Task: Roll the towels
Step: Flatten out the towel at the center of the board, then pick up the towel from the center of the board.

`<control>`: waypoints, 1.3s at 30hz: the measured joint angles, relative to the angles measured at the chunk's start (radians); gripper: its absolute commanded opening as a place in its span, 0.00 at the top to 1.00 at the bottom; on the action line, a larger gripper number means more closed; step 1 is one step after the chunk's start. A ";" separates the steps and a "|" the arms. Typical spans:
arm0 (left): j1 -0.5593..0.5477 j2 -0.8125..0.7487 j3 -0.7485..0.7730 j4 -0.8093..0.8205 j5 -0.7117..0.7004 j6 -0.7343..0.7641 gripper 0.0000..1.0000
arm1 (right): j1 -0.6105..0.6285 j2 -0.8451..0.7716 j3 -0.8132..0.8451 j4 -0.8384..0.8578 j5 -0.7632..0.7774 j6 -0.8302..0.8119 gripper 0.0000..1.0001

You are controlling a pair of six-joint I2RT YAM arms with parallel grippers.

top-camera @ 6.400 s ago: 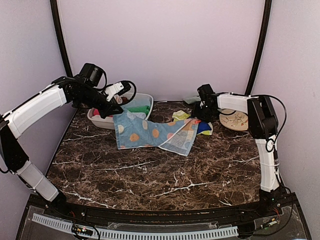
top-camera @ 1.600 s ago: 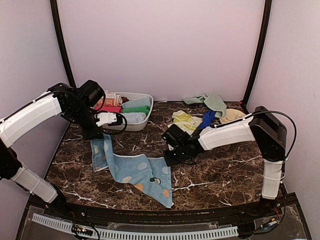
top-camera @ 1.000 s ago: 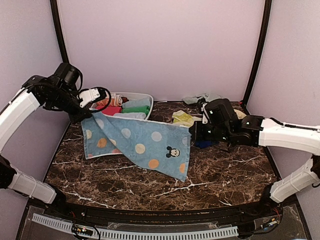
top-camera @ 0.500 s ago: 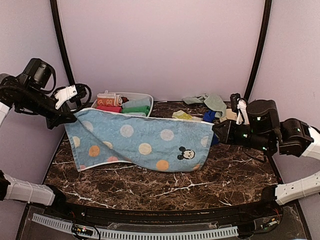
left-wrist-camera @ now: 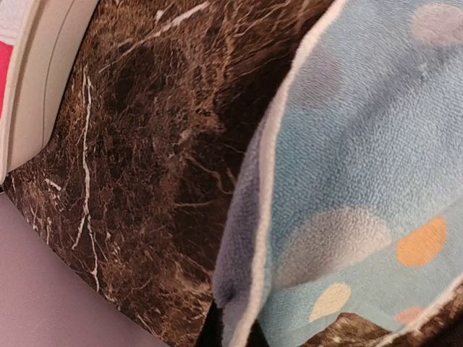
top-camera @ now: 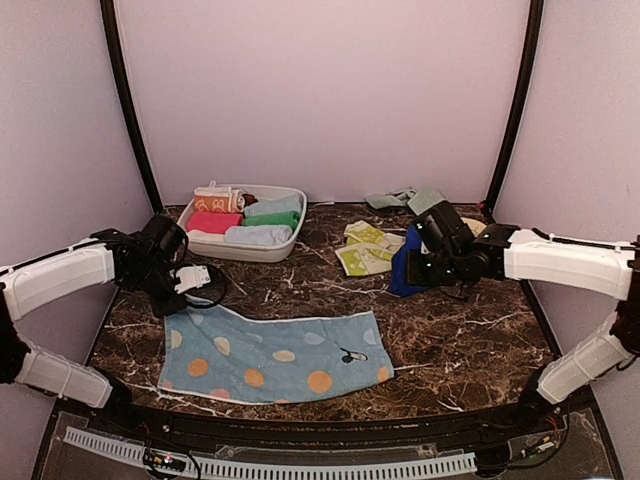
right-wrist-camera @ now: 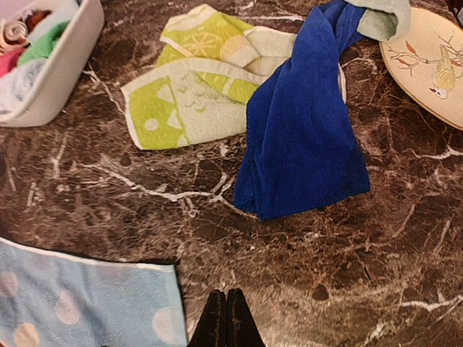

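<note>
Light-blue spotted towel (top-camera: 275, 355) lies spread flat on the near-left part of the table (top-camera: 460, 340). Left gripper (top-camera: 172, 302) is clamped on its far-left corner, raised above the tabletop. Right gripper (top-camera: 412, 272) is pinched closed and empty, just off the towel's far-right corner, near the dark blue towel (right-wrist-camera: 304, 137).

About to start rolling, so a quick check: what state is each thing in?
Spotted towel: spread flat, unrolled.
Left gripper: shut on its corner.
Right gripper: shut, empty.
Green towel: crumpled, unrolled.
Blue towel: crumpled, unrolled.
Mint towel: heaped, unrolled.
Tub: holds rolled towels.
</note>
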 measured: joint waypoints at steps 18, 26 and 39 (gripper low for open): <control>0.216 0.371 0.007 0.420 -0.003 0.032 0.64 | -0.041 0.478 0.225 0.170 -0.300 -0.342 0.39; 0.286 0.392 0.058 0.350 0.116 0.045 0.68 | 0.000 0.506 0.139 0.168 -0.397 -0.383 0.48; 0.341 0.579 0.206 0.351 0.220 0.016 0.69 | 0.024 0.523 0.119 0.149 -0.419 -0.390 0.57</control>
